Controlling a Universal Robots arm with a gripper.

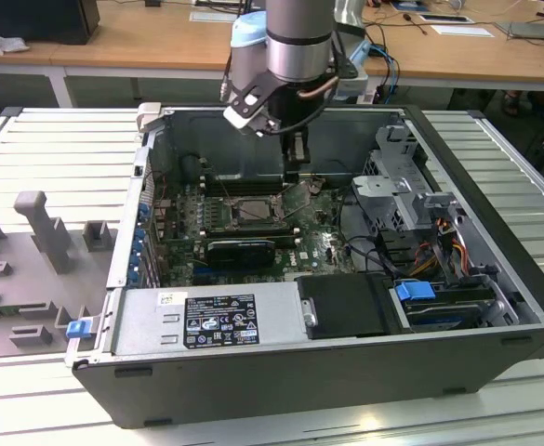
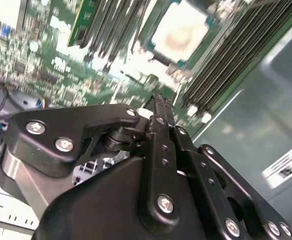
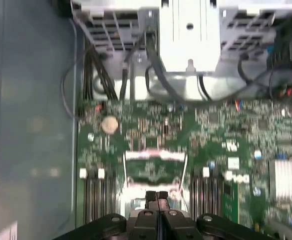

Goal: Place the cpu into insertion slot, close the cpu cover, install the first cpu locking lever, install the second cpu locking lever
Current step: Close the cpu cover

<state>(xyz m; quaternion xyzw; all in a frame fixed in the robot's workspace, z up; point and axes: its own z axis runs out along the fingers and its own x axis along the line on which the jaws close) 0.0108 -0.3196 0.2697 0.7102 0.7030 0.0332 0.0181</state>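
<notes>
Your cpu (image 2: 180,32) lies flat in the insertion slot (image 1: 252,210), with the gripper (image 3: 156,196) close beside it

In the second wrist view you see the cpu as a pale square framed by the socket's edge on the green board (image 3: 210,120). In the exterior view the cpu cover (image 1: 300,193) stands tilted up at the slot's side toward the exterior view's right, not lying over it. Your gripper's 2 fingers (image 3: 150,196) are pressed together with nothing between them, hanging just above the board by the raised cover. Long black memory slots (image 3: 93,200) flank the socket, all inside an open computer case (image 1: 253,381) on a slatted grey table (image 1: 48,149)
</notes>
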